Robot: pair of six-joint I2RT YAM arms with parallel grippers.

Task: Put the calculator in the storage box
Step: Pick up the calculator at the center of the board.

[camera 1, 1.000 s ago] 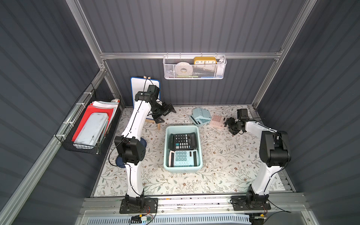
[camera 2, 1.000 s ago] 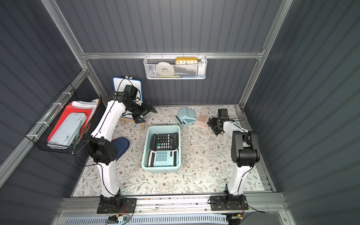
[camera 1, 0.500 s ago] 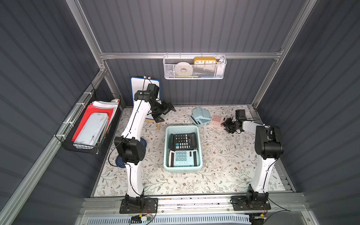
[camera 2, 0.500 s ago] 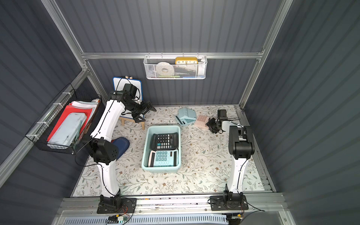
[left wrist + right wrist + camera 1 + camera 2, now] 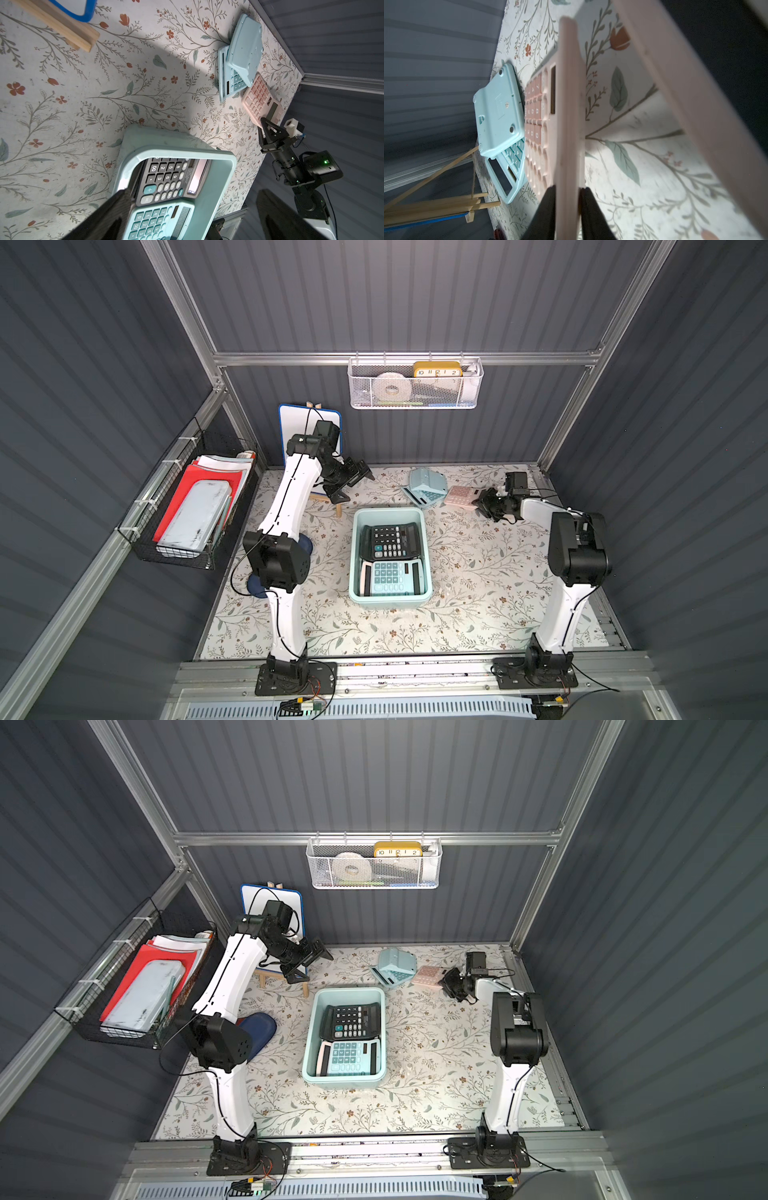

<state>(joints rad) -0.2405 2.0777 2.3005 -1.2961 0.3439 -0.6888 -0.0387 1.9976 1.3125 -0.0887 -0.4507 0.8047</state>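
Pink calculator (image 5: 459, 494), display toward end effector (image 5: 482, 502)

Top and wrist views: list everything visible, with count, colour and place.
storage box: one, mint green, centre of tablecloth.
black calculator: one, black, box's far half.
boxed blue calculator: one, light blue, box's near half.
stacked blue calculators: two, light blue, back of cloth, upper face down.
pink calculator: one, pink, beside that stack.
white mesh basket: one, white, back wall; holds tape roll, yellow clock.
black wire basket: one, black, left wall; holds red folders, pale case.
whiteboard: one, blue-framed, back left, on wooden easel.
dark blue object: one, by left arm, partly hidden.
left gripper: one, black, open, raised near easel.
right gripper: one, black, shut on pink calculator's edge.
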